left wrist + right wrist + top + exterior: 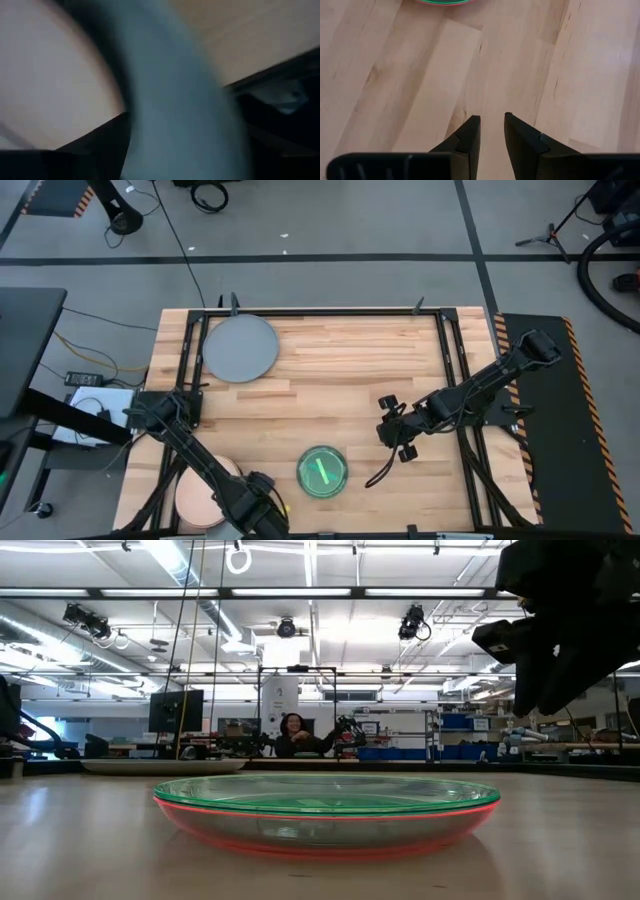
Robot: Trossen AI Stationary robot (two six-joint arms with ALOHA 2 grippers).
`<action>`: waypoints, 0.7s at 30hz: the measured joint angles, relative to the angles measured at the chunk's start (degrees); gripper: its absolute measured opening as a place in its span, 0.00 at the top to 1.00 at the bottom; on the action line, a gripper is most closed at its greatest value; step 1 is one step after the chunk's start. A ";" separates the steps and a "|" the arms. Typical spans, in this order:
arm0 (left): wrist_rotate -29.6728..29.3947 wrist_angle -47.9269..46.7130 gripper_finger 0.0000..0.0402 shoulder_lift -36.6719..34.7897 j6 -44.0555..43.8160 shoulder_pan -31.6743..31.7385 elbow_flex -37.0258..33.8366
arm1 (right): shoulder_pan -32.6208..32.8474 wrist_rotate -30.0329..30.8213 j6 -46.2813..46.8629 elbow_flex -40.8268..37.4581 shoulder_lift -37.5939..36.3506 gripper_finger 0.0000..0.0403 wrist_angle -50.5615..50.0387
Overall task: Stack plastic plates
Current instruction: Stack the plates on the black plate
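Observation:
A translucent teal-green plate [322, 471] lies on a red plate near the table's near edge; the low view shows this pair [325, 805] close up. A large grey plate [240, 347] lies flat at the far left. A peach plate [205, 495] lies at the near left corner under the left arm. My left gripper [262, 515] is low at the near edge between the peach plate and the green one; its wrist view shows the blurred peach plate [50, 75] and a pale blue-grey rim [180, 100]. My right gripper [491, 117] hovers right of the green plate, open by a narrow gap and empty.
Bare wood fills the table's middle and far right [360, 370]. Black frame rails [452, 370] run along the table's sides. A cable [380, 472] hangs near the right gripper. A person [293, 735] sits far behind the table.

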 joint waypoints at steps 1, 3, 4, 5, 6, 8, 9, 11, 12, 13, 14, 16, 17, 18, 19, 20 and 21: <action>-1.72 1.17 0.28 0.00 0.41 -0.01 0.00 | 0.00 -0.01 0.01 0.00 0.00 0.76 0.00; -4.54 3.40 0.28 0.00 1.06 0.01 0.00 | 0.00 -0.01 0.16 0.00 0.00 0.76 0.00; -5.50 3.95 0.28 0.00 1.09 0.03 0.00 | 0.00 -0.01 0.24 0.00 0.00 0.76 0.00; -6.10 3.98 0.28 0.02 0.87 0.12 0.00 | 0.00 -0.01 0.45 0.00 0.00 0.76 0.00; -6.43 3.58 0.28 0.06 0.74 0.25 0.00 | 0.00 -0.01 0.62 0.00 0.00 0.76 0.02; -6.44 1.54 0.28 0.16 0.50 0.18 0.00 | 0.00 -0.01 1.14 0.00 0.00 0.76 0.00; -6.32 0.25 0.28 0.35 -0.07 0.18 0.00 | 0.00 -0.03 1.44 0.00 0.00 0.76 -0.04; -5.22 -2.81 0.28 0.66 -1.29 0.09 0.00 | 0.00 -0.07 1.73 0.00 0.00 0.76 -0.36; -4.50 -4.59 0.28 0.70 -1.79 -0.07 0.00 | 0.00 -0.32 1.88 0.00 0.00 0.76 -0.52; -3.75 -5.79 0.28 0.68 -2.42 -0.12 0.00 | 0.00 -0.47 1.92 0.00 0.00 0.76 -0.63; -3.12 -6.68 0.28 0.66 -2.69 -0.16 0.00 | 0.00 -0.47 1.92 0.00 0.00 0.76 -0.84; -2.94 -7.24 0.28 0.66 -3.12 -0.49 0.00 | 0.00 -0.47 1.96 0.00 0.00 0.76 -1.20; -2.92 -7.27 0.28 0.66 -3.12 -0.52 0.00 | 0.00 -0.47 1.96 0.00 0.00 0.76 -1.19; -2.86 -7.26 0.28 0.66 -3.16 -0.54 0.00 | 0.00 -0.49 1.98 0.00 0.00 0.76 -1.22; -2.77 -7.17 0.28 0.66 -3.18 -0.56 0.00 | 0.00 -0.49 1.98 0.00 0.00 0.76 -1.25; -2.75 -7.00 0.28 0.66 -3.18 -0.54 0.00 | 0.00 -0.49 1.98 0.00 0.00 0.76 -1.22; -2.75 -6.59 0.28 0.66 -3.14 -0.52 0.00 | 0.00 -0.49 1.98 0.00 0.00 0.76 -1.23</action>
